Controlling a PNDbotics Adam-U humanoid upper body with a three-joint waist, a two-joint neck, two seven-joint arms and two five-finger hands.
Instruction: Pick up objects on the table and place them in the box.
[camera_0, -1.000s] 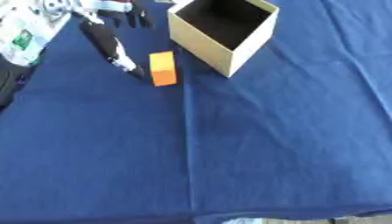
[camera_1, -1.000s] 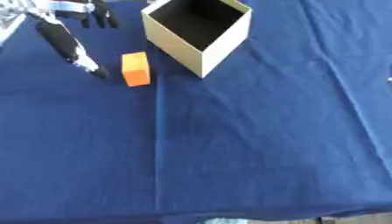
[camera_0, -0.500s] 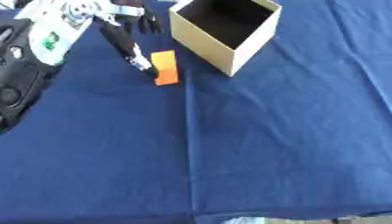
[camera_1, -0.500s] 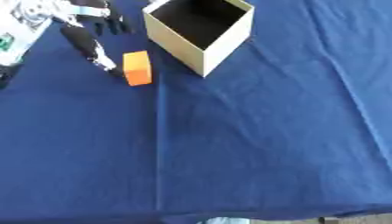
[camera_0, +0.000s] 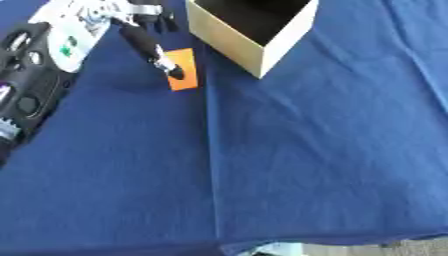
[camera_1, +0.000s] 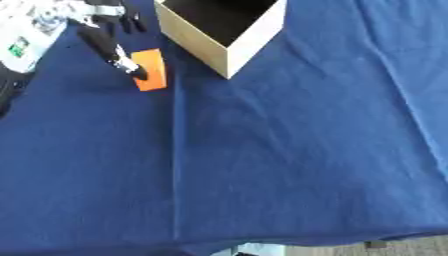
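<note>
Reaching farther, left hand (camera_0: 131, 20), fingers extended, nears orange block (camera_0: 184, 77) beside box (camera_1: 229, 47).

Creased blue tablecloth (camera_0: 306, 150), pale floor (camera_0: 280, 249) below

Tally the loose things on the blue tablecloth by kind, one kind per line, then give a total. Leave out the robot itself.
Small orange rectangular block: 1, lying on the cloth beside the box, with the left hand reaching to it
Open tan cardboard box: 1
Total: 2
</note>
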